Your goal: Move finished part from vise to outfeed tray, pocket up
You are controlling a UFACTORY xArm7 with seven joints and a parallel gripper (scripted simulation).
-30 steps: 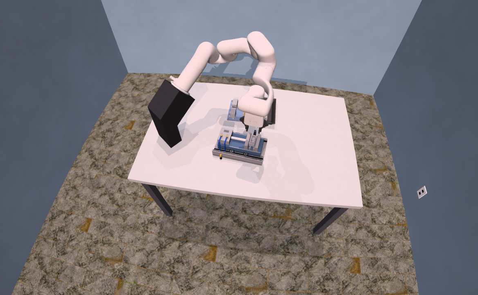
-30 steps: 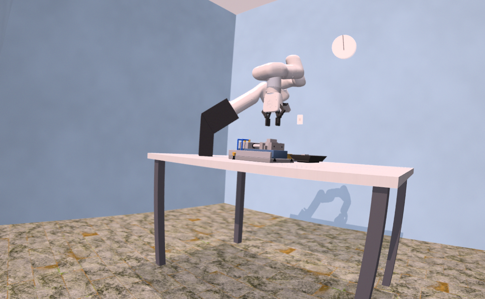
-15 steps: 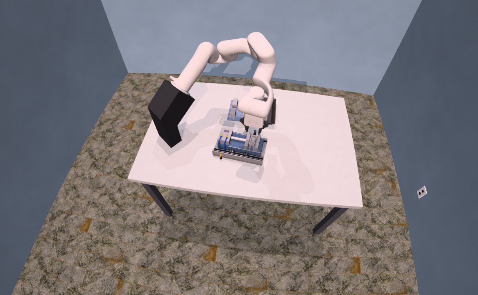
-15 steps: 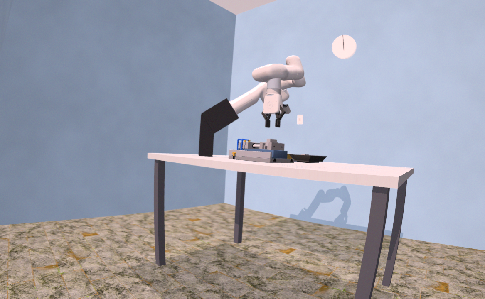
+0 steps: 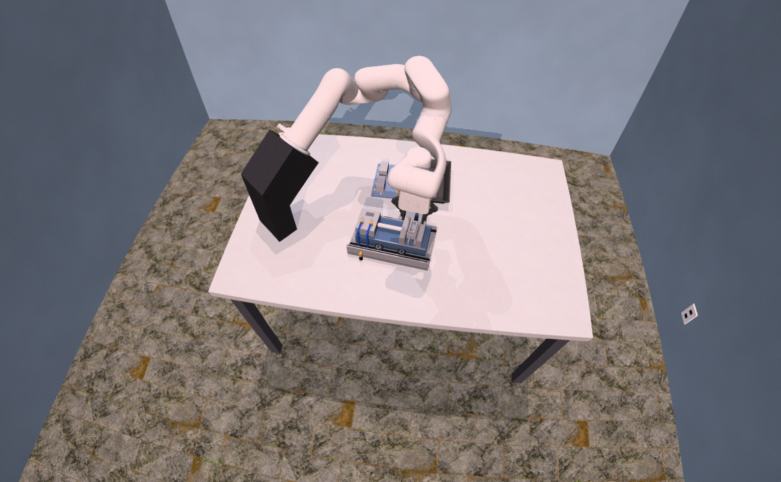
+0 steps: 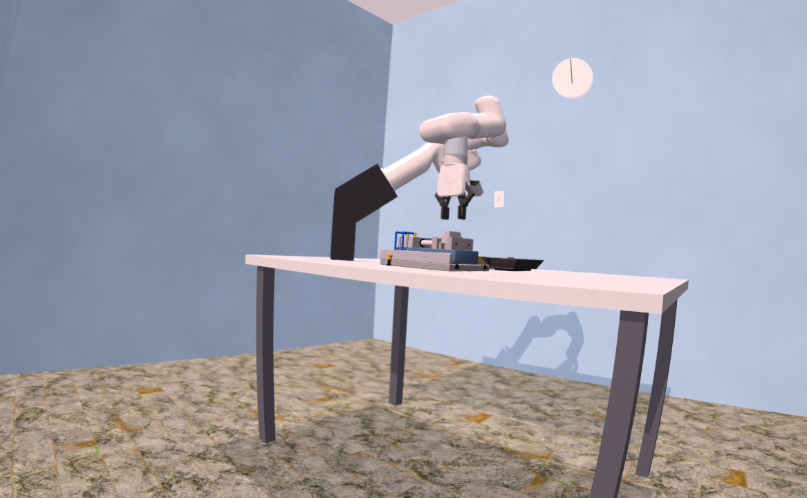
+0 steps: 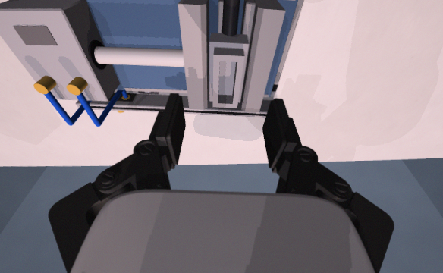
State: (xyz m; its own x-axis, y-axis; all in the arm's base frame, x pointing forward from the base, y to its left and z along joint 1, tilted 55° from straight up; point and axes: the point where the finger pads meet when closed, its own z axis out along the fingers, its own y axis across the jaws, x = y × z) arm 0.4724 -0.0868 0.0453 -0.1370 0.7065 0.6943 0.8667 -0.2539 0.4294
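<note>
Blue-grey walls and a mottled stone floor surround a pale bench [image 5: 500, 252]. Left to right in the top view, the arm's black pedestal [image 5: 276, 185] stands at the bench's 9 o'clock edge, the vise [image 5: 390, 239] sits mid-bench, and the dark outfeed tray [image 5: 446, 179] lies behind it toward 12 o'clock, largely hidden by the arm.

The end effector [image 6: 452, 212] hangs well above the vise, fingers spread and holding nothing. In the wrist view the finished part [image 7: 227, 77] stands clamped between the two grey vise blocks, at 12 o'clock from the end effector [image 7: 223, 125], its long axis running 12 to 6. Its recess appears to face up, though the foreshortening leaves that uncertain.
</note>
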